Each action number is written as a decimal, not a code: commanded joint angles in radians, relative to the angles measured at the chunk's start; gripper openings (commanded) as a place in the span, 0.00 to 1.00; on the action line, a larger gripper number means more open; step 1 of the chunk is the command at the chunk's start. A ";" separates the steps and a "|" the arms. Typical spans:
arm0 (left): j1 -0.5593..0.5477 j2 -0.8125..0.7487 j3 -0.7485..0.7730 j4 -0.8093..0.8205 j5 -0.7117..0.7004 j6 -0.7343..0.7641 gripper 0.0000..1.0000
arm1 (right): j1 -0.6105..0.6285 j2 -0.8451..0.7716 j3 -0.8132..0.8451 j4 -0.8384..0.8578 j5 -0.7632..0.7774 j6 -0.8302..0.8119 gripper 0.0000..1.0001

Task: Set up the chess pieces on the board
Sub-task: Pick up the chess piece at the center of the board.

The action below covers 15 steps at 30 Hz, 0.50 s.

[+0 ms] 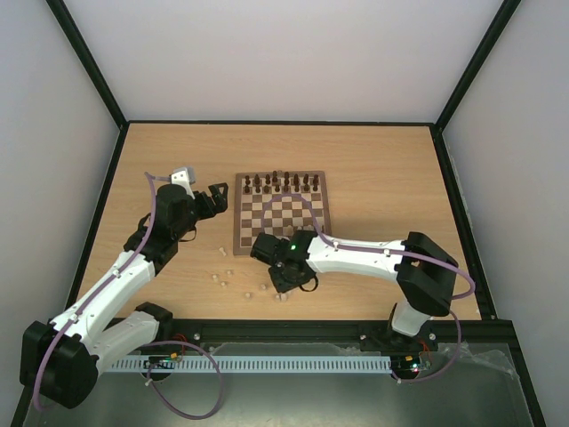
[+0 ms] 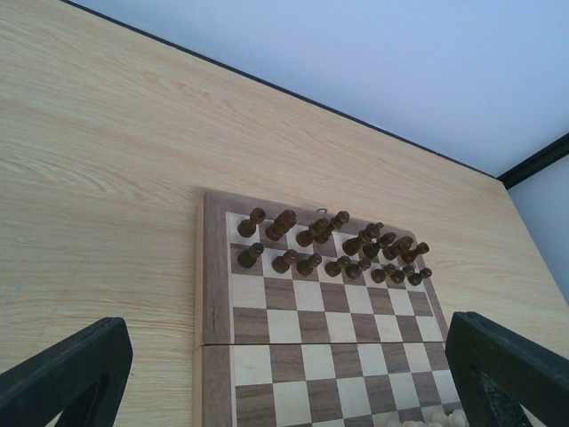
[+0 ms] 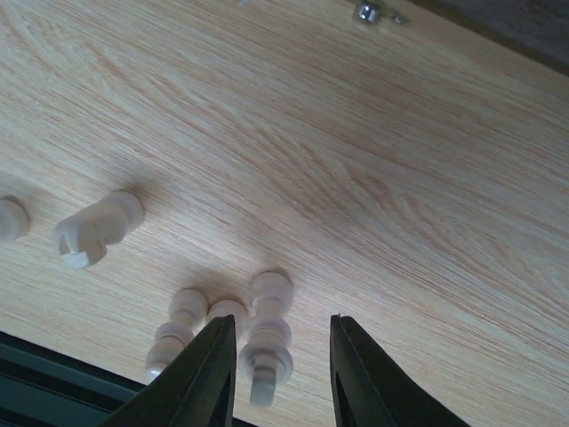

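Note:
The board [image 1: 280, 218] lies mid-table, with dark brown chess pieces [image 1: 280, 183] filling its two far rows. Several pale pieces [image 1: 247, 293] are scattered on the table in front of its left corner. My left gripper [image 1: 218, 197] is open and empty, just left of the board; the left wrist view shows the board [image 2: 302, 356] and dark pieces [image 2: 329, 245] ahead between its fingers [image 2: 71, 374]. My right gripper [image 1: 286, 283] is low over the pale pieces. In the right wrist view its gripper [image 3: 280, 374] is open around one pale piece [image 3: 267, 342], which sits close to the left finger [image 3: 209, 374].
Other pale pieces [image 3: 178, 334] stand right beside the left finger, with another [image 3: 98, 227] standing further left. The table's front rail [image 1: 293, 327] is just on the near side of the right gripper. A few pale pieces [image 2: 436, 418] show at the board's near edge.

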 commanded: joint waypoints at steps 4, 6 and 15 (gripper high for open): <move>0.003 0.000 0.004 0.004 0.008 -0.003 1.00 | 0.015 0.033 -0.033 -0.009 -0.015 0.019 0.30; 0.003 -0.001 0.004 0.004 0.008 -0.002 0.99 | 0.017 0.038 -0.035 -0.005 -0.019 0.019 0.30; 0.003 0.000 0.003 0.004 0.007 -0.003 1.00 | 0.018 0.062 -0.042 -0.002 -0.021 0.018 0.26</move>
